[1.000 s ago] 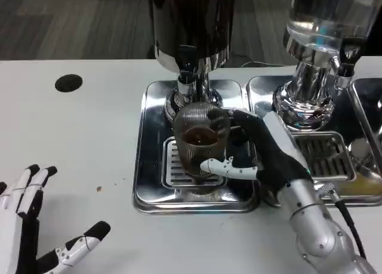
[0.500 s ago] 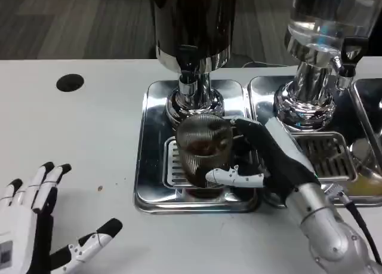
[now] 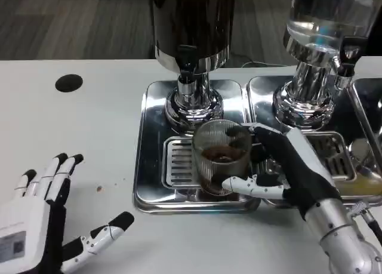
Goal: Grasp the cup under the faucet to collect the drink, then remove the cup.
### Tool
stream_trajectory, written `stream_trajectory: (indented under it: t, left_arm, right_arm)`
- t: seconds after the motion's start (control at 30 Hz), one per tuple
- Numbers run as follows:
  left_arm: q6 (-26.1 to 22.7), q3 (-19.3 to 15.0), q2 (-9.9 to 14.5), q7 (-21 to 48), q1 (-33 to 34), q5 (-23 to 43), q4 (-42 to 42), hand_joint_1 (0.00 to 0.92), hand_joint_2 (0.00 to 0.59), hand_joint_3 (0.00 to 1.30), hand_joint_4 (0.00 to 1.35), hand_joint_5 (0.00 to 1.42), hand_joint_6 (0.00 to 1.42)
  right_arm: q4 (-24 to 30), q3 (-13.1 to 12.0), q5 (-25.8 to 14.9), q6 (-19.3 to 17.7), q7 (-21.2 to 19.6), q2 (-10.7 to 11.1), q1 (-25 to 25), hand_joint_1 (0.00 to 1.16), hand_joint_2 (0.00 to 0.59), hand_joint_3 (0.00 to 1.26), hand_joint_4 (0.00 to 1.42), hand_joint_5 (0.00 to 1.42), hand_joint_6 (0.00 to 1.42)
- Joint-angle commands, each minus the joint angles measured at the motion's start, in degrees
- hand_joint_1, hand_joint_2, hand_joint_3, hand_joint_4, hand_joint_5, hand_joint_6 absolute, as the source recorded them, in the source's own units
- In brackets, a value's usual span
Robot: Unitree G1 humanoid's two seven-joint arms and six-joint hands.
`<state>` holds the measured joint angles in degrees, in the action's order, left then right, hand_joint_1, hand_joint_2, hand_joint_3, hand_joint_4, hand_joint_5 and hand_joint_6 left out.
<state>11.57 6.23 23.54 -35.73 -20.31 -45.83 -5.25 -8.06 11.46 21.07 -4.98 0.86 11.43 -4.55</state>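
Observation:
A clear ribbed cup (image 3: 220, 156) with dark drink in its bottom stands over the front right of the steel drip tray (image 3: 152, 190). My right hand (image 3: 292, 166) grips it from the right, thumb across its front. The cup sits right of and nearer than the black faucet (image 3: 187, 71) of the dark dispenser (image 3: 192, 23). My left hand (image 3: 42, 226) is held above the table at the lower left, fingers spread, holding nothing.
A second dispenser (image 3: 322, 23) with clear liquid stands at the right on its own drip tray (image 3: 340, 166). A black round hole (image 3: 68, 82) marks the table at the far left. White tabletop stretches left of the trays.
My right hand has drawn the cup out from under the faucet, toward the front right of the tray. My left hand has slid up and to the right.

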Motion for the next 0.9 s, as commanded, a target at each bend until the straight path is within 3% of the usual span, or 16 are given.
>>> stream_trajectory:
  t: [0.03,0.5,0.9]
  left_arm:
    - [-0.68,0.86,0.05,0.4,0.17,-0.87,-0.24,0.0,0.065,0.18,0.0,0.17,0.1]
    - [-1.5,1.9,0.41,0.71,1.09,-1.9,-0.26,0.0,0.065,0.17,0.0,0.17,0.1]
    - [-1.43,2.97,-0.17,0.93,2.5,-1.99,-1.63,0.0,0.065,0.17,0.0,0.17,0.1]
  right_arm:
    - [4.72,-0.38,0.23,-2.99,-1.36,0.32,1.46,0.78,0.202,0.53,0.6,0.44,0.43]
    - [8.63,-2.61,-2.54,-6.62,-2.5,0.04,9.75,0.78,0.206,0.55,0.6,0.44,0.43]
    - [9.97,-4.62,-1.9,-11.2,-3.37,1.3,16.68,0.77,0.211,0.55,0.6,0.44,0.42]
